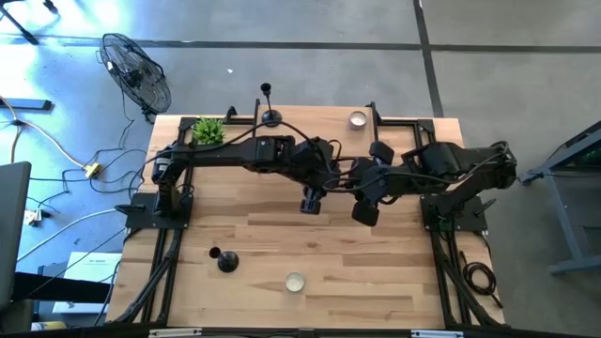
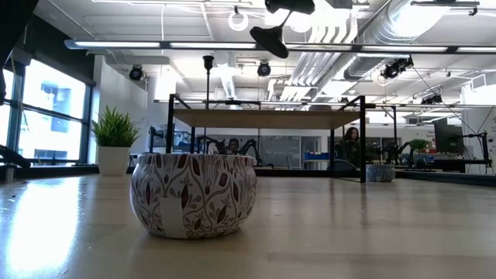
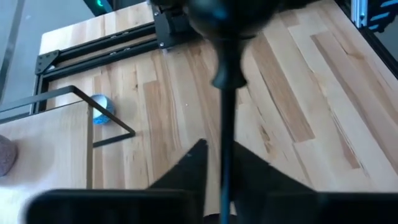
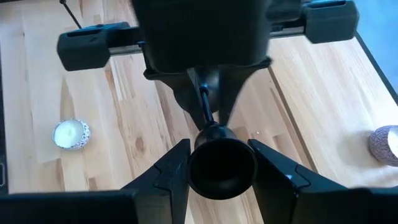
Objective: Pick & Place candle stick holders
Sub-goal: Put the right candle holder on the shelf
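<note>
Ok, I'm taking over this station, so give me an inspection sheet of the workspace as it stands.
Surface: wooden table, bare boards at the centre.
Job's things: held holder in the air between both tools; far holder and near holder standing; far tealight on the raised shelf and near tealight on the table.
Clutter: potted plant at the far edge.
Grippers: left tool shut on the stem; right tool shut on the cup end.
Cables: floor leads left of the table; coiled cable by the right arm's base.
Surroundings: floor fan; person far behind.
</note>
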Available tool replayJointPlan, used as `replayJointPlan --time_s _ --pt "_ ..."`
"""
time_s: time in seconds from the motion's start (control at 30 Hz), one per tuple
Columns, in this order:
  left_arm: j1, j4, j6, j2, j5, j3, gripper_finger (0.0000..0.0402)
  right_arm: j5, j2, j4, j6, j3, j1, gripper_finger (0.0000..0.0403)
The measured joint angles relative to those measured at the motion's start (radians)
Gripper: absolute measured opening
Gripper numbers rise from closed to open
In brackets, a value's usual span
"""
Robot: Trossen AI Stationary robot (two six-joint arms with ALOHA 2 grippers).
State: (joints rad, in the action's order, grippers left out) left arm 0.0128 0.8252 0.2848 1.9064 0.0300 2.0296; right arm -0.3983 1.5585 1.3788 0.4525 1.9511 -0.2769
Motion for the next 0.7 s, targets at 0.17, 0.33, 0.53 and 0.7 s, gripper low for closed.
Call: replayJointPlan --time_s 0.17,0.33,0.53,0.7 --pt "0.000 0.012 -0.004 0.000 0.000 0.000 0.0014 -0.003 0.001 0.000 0.002 -0.002 0.000 0.0130" --pt "0.000 0.012 -0.004 0.000 -0.003 0.000 0.0007 -0.027 0.001 0.000 0.002 -0.002 0.000 0.0139" --pt "0.000 0.032 0.000 0.000 -0.008 0.000 0.0005 -0.031 0.001 -0.002 0.003 -0.002 0.000 0.0235" --pt "0.000 0.048 0.000 0.000 -0.007 0.000 0.0006 -0.032 0.001 -0.002 0.010 -0.002 0.000 0.0279"
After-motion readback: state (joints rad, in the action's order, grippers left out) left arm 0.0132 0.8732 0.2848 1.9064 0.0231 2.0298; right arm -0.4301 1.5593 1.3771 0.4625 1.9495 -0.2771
